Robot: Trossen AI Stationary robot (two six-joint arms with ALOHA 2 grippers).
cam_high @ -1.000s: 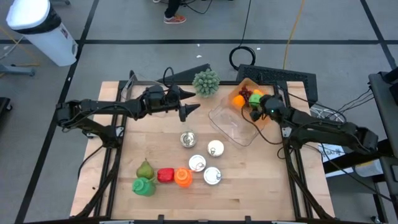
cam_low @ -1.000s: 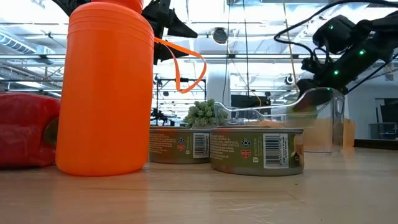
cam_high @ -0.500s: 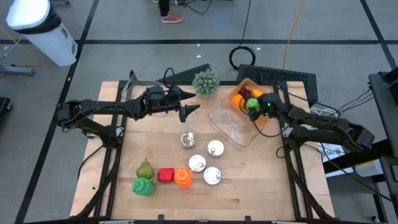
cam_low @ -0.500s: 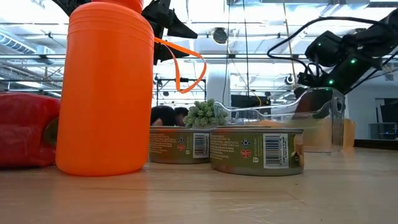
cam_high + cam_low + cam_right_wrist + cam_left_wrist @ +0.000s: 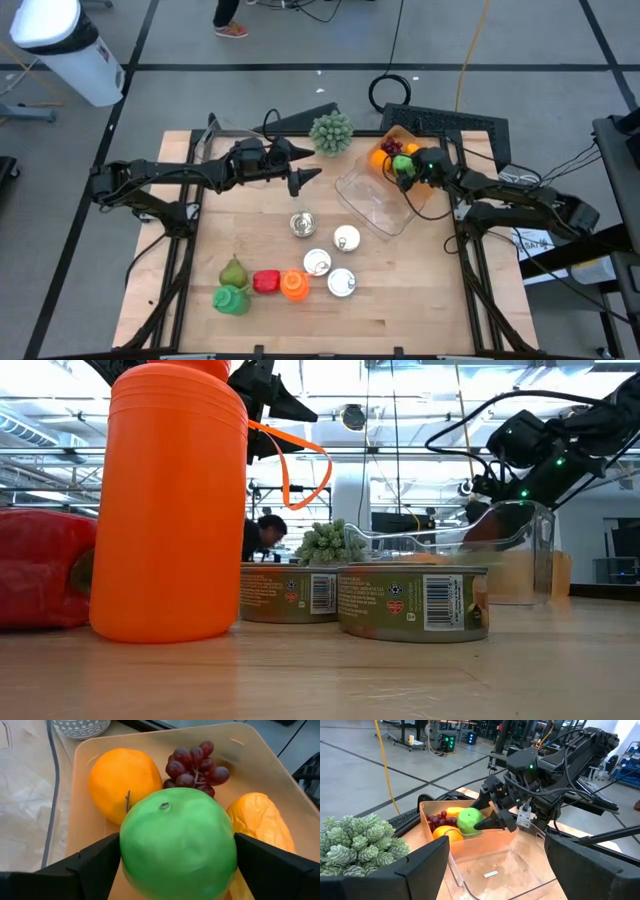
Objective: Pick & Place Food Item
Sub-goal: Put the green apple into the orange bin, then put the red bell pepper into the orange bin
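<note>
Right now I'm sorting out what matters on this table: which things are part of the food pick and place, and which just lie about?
In the job: green apple between the fingers of the right gripper, tan bin with orange, grapes.

Lying about: cans, succulent, red pepper, pear, clear container.

The right gripper (image 5: 400,168), carrying the green apple (image 5: 404,167), has sunk lower, staying over the tan tray's (image 5: 432,193) right side, beside the orange (image 5: 383,159) and grapes (image 5: 392,148); its fingers have spread slightly wider around the fruit; in the low view the same arm has shifted leftward; beyond the table a person (image 5: 262,536) has straightened up and moved right; on the floor overhead, a shoe (image 5: 229,29) has stepped toward nine o'clock.
</note>
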